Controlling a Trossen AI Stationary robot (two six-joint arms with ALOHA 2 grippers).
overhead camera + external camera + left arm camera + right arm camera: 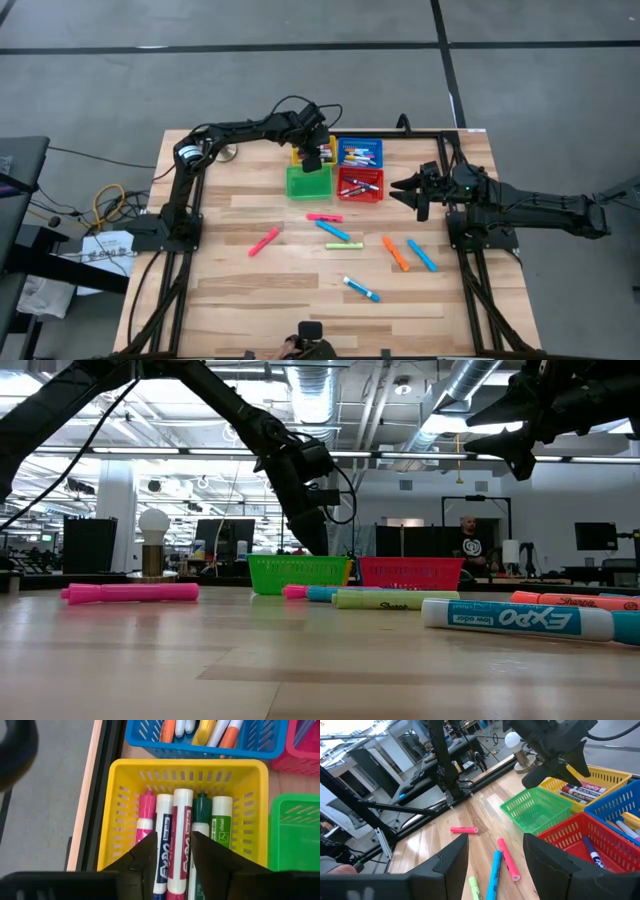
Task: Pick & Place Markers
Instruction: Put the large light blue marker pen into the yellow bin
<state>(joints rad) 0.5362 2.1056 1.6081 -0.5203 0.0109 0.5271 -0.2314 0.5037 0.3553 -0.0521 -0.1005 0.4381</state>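
Note:
My left gripper [313, 161] [175, 838] hangs open, slanting down, over the yellow basket [190, 766] at the table's far side. Its fingers stand on either side of a white marker with a red label [182, 815]. That marker lies flat in the basket among pink, blue-labelled and green markers; I cannot tell whether a finger touches it. Several more markers lie loose on the table, among them a pink one [264, 241], an orange one [395, 253] and a white-and-blue one [361, 290]. My right gripper [410, 190] [495, 841] waits open above the table's right side.
A blue basket [360, 152] and a red basket [360, 186] hold markers; the green basket [308, 182] stands just in front of the yellow one. A small lamp [153, 525] stands at the far left. A person [468, 540] stands in the room behind.

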